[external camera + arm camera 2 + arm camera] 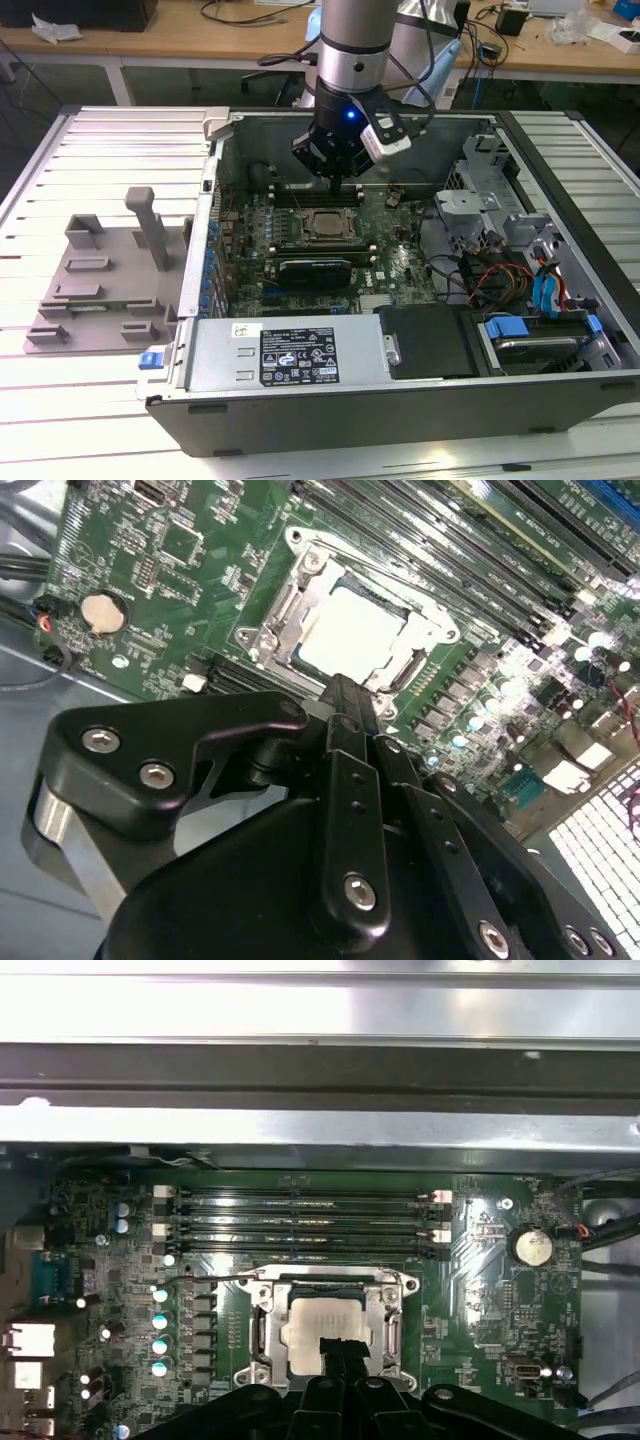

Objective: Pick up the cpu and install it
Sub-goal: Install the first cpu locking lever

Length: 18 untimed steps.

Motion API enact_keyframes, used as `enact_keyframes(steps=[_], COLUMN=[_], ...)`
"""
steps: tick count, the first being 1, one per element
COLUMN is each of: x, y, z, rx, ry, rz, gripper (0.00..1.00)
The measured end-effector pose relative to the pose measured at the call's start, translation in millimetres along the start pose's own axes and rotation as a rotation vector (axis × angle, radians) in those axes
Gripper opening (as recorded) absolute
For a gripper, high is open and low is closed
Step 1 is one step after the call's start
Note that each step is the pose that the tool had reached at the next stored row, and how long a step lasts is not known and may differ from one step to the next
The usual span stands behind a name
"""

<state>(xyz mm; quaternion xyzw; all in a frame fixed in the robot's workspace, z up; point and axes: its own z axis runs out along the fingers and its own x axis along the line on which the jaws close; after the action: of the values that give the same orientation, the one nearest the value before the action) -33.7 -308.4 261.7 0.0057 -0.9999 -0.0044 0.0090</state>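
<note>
Spotting the cpu (325, 1322) straight away: lying flat, pale silver-grey top up, seated inside the metal socket frame (262, 1330) on the green motherboard (480, 1305). Ringed on all four sides by that frame in both wrist views, and not gripped by anything. Just beside the socket, four long memory slots (300, 1222) laid in parallel; further along the board, a round coin battery (530, 1247). On to the gripper (345, 688): black fingers (347, 780) pressed together, nothing pinched between them, tips hanging over the near edge of the cpu in both wrist views. Not touching, held a little above it. From the exterior view, poised over the board at the memory-slot side of the socket, with a blue light on the wrist. Around all of it, the open computer case (300, 415), lying on its side on a slatted metal table (100, 130). Out on the exterior view's left, close beside the case, a grey plastic tray (100, 285) with an upright post.
</note>
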Motion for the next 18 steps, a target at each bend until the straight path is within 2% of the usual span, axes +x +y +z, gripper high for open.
enact_keyframes(steps=[6,11,14,16,18], x=[24.4,44.8,58.7,71.1,76.2], y=[0.5,4.4,6.7,7.7,8.5], z=[0.6,1.3,1.7,2.1,2.3], rx=[-0.0007,-0.0008,-0.0007,-0.0007,-0.0008], ry=[-0.0037,-0.0043,-0.0048,-0.0056,-0.0058], rz=[0.0,0.0,0.0,0.0,0.0], gripper=[0.11,0.11,0.11,0.11,0.11])
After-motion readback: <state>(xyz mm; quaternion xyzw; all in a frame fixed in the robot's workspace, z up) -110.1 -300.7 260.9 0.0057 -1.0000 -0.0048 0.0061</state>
